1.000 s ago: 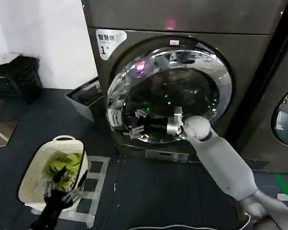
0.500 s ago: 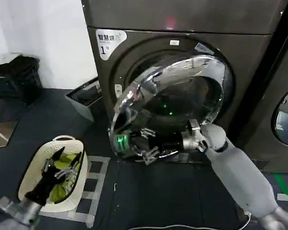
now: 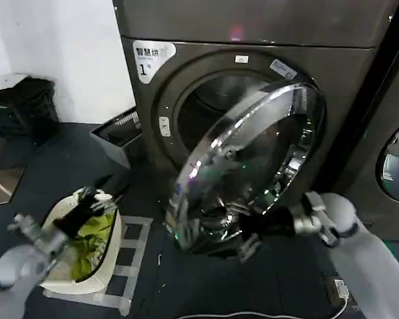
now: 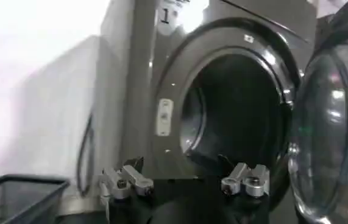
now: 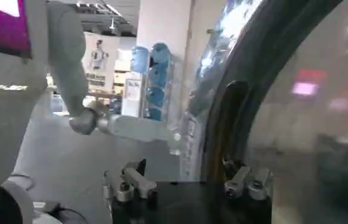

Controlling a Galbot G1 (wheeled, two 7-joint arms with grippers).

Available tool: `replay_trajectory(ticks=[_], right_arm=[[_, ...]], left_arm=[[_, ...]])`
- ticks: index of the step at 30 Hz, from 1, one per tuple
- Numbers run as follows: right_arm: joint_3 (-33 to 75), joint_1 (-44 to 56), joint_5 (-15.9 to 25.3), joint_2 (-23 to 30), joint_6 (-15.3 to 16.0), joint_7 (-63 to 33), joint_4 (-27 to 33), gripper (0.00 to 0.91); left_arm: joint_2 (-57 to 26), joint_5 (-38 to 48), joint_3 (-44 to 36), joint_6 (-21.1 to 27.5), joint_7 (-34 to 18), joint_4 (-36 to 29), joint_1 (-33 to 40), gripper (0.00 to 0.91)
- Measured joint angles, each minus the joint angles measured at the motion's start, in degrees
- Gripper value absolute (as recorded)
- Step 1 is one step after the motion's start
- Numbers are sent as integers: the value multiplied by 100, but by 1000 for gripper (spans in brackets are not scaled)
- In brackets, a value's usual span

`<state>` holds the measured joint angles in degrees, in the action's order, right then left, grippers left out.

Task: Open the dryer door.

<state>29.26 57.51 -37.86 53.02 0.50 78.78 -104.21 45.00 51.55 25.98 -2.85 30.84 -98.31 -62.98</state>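
The room was dim, the floor (image 3: 206,279) dark. Glare and bright reflections streaked the door (image 3: 253,166) and its chrome ring. The white wall (image 3: 60,53) was bright, and washed out in the left wrist view. The left gripper (image 3: 96,199) was motion-blurred. The right wrist view was soft, with hazy reflections in the glass.

I see a dark floor (image 3: 206,279) with pale tape squares marked near a cream laundry basket (image 3: 60,276). A white wall (image 3: 66,53) rises on the left, a black bin (image 3: 23,106) against it. A neighbouring machine (image 3: 392,159) stands at the right edge.
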Motion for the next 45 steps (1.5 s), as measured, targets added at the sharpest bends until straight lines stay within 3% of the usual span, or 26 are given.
replay_trajectory(ticks=[4,12,16,21,24,29,36,45], right_arm=[[1209,761,84,194,-221,-62,21,907],[3496,1788,374,751,-154,-849,-28,907],[4372,2021,358,937,10,-1589,-12,907],[5229,2247,202,1051,396,-3294,-151,907],[5608,2223,60,977,634,-4563,-102,907],[6162,2264,607,755,712,-6315,236,907],[7061,2476,1201,385,702,-7023,794,907],[8287,2850,1286,-134,863,-7138,1235,907]], left_arm=[[30,31,-751,7,267,289,773,907],[479,-128,-2300,-74,705,773,2100,907],[752,-82,-2968,-97,964,915,2550,907],[944,39,-3490,-104,1047,851,2887,907],[944,86,-3746,-106,1083,748,3017,907],[1008,232,-4203,-161,1156,667,3276,907],[1244,300,-4695,-206,1150,732,3599,907],[1789,159,-5436,-180,828,885,4046,907]])
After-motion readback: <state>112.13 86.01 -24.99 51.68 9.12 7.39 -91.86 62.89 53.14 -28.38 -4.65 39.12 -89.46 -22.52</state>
